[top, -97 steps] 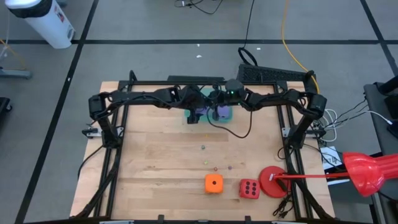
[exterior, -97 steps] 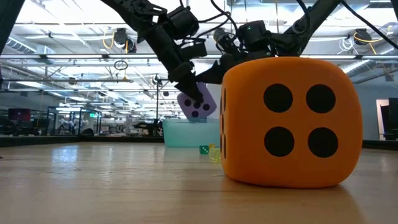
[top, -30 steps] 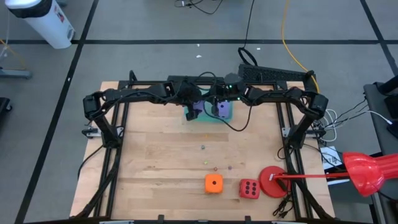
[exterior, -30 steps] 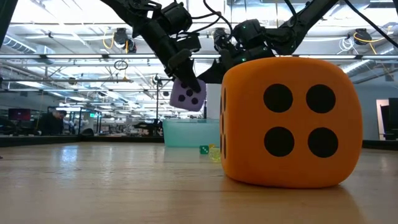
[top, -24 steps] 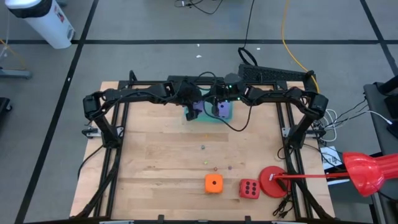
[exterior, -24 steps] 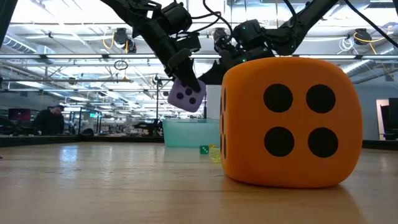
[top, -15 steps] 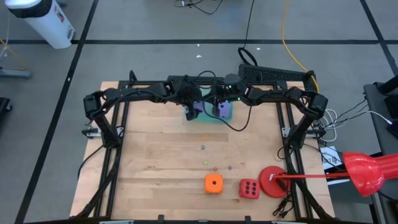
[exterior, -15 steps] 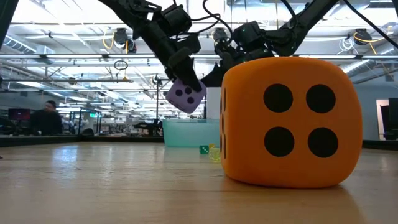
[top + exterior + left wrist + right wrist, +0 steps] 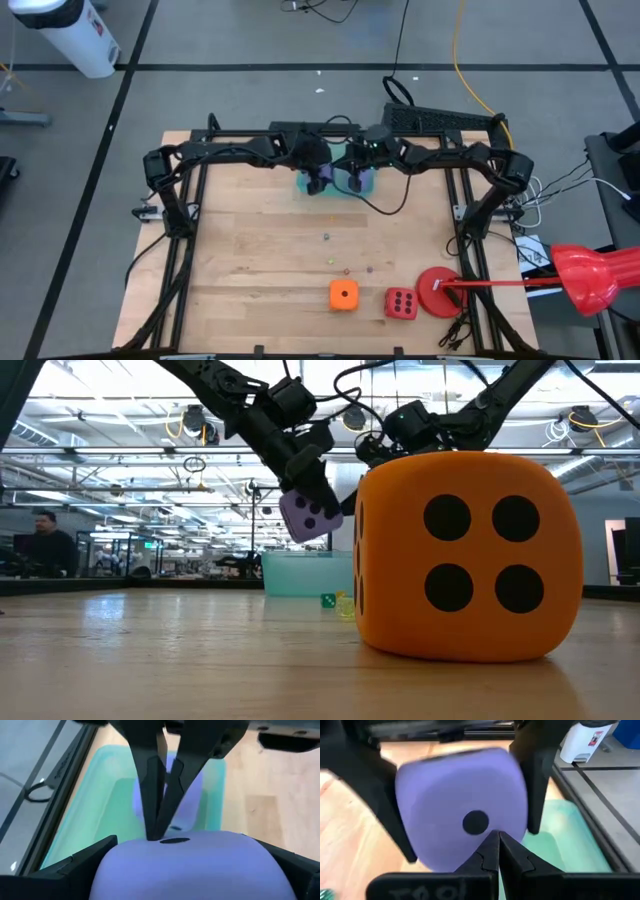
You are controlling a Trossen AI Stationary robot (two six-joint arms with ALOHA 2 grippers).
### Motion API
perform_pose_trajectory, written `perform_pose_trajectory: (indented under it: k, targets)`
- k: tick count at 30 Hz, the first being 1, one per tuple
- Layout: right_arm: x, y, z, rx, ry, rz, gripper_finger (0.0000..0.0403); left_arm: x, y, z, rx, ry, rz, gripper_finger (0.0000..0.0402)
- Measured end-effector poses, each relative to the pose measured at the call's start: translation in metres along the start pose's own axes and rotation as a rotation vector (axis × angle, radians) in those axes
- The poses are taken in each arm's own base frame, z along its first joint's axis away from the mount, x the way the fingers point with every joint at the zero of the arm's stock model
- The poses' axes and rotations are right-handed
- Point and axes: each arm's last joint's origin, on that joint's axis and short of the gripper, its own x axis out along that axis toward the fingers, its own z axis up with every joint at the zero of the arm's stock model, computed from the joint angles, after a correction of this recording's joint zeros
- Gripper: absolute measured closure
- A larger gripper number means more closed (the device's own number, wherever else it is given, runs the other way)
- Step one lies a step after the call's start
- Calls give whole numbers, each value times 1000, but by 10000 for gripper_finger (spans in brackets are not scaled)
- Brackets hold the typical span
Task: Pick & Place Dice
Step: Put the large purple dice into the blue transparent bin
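We are holding one lavender die (image 9: 305,517) in the left gripper (image 9: 316,181), above the teal bin (image 9: 334,188) at the far middle of the table (image 9: 250,250). In the left wrist view this die (image 9: 192,867) is filling the space between the two dark fingers (image 9: 75,870), which are pressing on its opposite sides. In the low view it is hanging tilted, clear of the bin's rim (image 9: 300,565).

The second lavender die (image 9: 357,178) is lying in the bin, and the right gripper (image 9: 362,172) is shut, just beside the first die and also over the bin. In the right wrist view the first die (image 9: 460,810), with a single dark pip facing the camera, is sitting behind the right fingers (image 9: 540,780), which are closed together. The left wrist view is also showing the second die farther off, in the bin's interior (image 9: 110,810).

The orange die (image 9: 343,295) is resting on the near part of the table, four pips facing the low camera (image 9: 465,555). The red die (image 9: 401,303) is sitting just beside it on the right, and a flat red disc (image 9: 437,290) is lying beside that, near the table edge. Several tiny dice (image 9: 326,238) are lying scattered mid-table. A person (image 9: 45,545) is showing in the room beyond the table.
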Motion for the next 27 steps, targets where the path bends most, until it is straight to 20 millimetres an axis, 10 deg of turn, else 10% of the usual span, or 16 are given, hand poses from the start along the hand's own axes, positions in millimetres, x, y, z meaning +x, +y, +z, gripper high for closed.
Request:
perform_pose_trajectory:
  k: [27]
  targets:
    - [-20, 29, 24, -270, -9, -48, 403, 7, -1, 2, 47, -50, -75, 3]
